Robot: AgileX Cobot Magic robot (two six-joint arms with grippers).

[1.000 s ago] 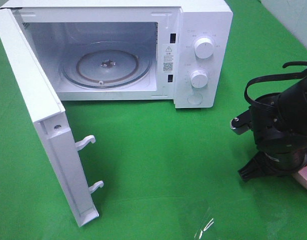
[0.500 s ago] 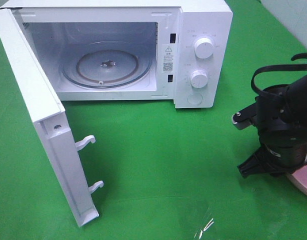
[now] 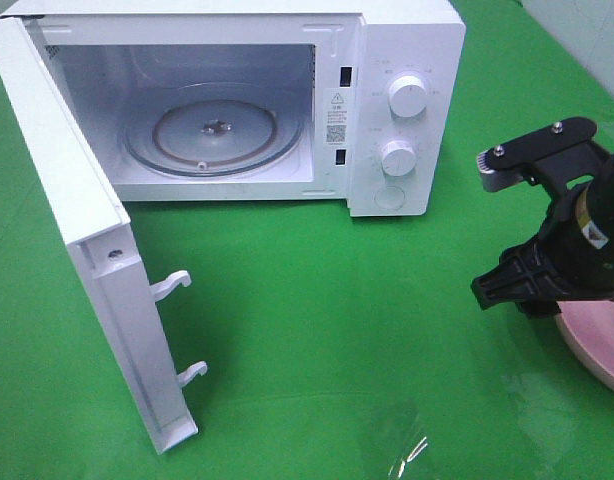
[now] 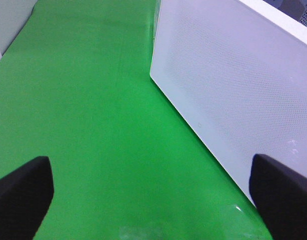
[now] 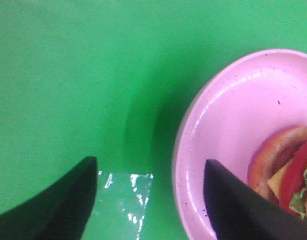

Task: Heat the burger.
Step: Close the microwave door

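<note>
Since a second ago, the right gripper [image 5: 148, 200] has been rising and drawing back from the plate [image 5: 228, 125], its jaws spreading; now they are standing apart with nothing between them, one over the green cloth [image 3: 317, 330], the other over the plate's rim. On the plate, the burger [image 5: 288, 175] is lying at the wrist view's edge. Beside the microwave [image 3: 407, 60], whose door [image 3: 77, 240] is hanging open, the left gripper [image 4: 153, 192] is gaping wide and empty.
</note>
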